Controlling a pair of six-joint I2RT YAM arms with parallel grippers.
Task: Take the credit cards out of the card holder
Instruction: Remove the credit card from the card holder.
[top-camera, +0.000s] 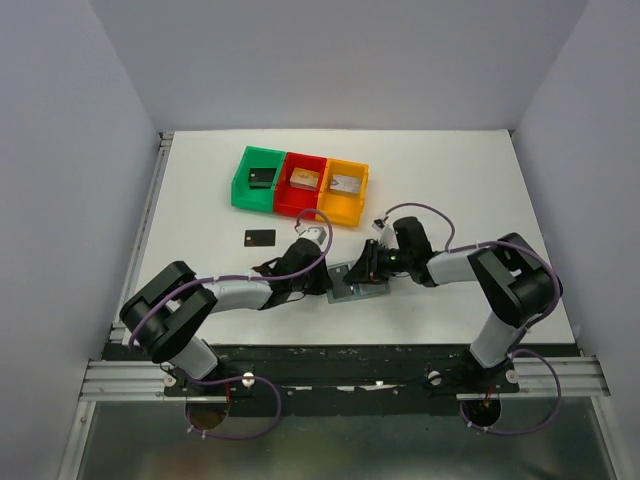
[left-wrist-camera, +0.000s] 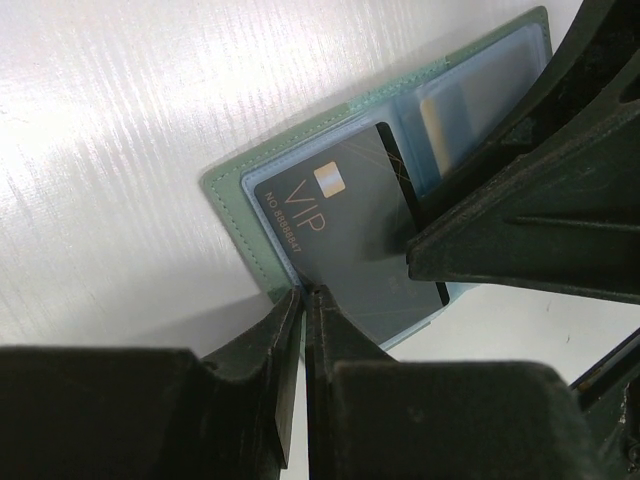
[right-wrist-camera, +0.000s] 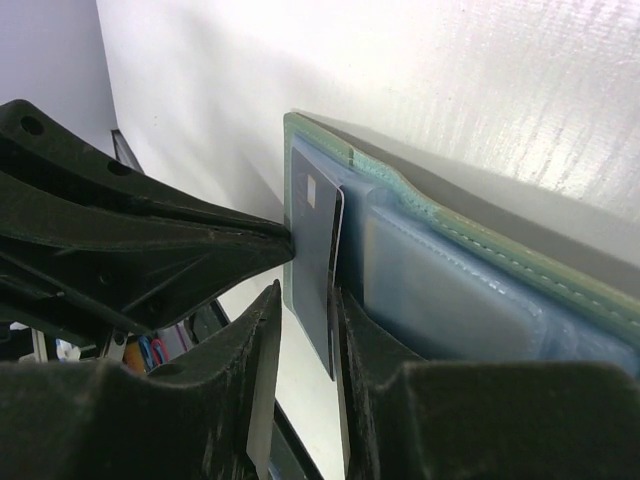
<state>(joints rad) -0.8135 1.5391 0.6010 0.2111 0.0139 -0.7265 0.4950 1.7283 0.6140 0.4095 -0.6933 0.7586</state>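
Note:
The grey-green card holder (top-camera: 357, 281) lies open on the table between my two grippers, with its pale blue pockets facing up. A black credit card marked VIP (left-wrist-camera: 340, 240) sits in its near pocket, one edge sticking out of the pocket over the holder's middle. My left gripper (left-wrist-camera: 303, 293) is shut on the card holder's (left-wrist-camera: 230, 200) corner edge. My right gripper (right-wrist-camera: 306, 292) is open, with its fingers on either side of the black card's (right-wrist-camera: 312, 240) free edge. One finger lies against the card and a small gap shows at the other. Another black card (top-camera: 259, 238) lies flat on the table to the left.
Green (top-camera: 240, 185), red (top-camera: 285, 200) and orange (top-camera: 340, 212) bins stand in a row behind the holder, each with flat cards inside. The two arms meet low over the table's near middle.

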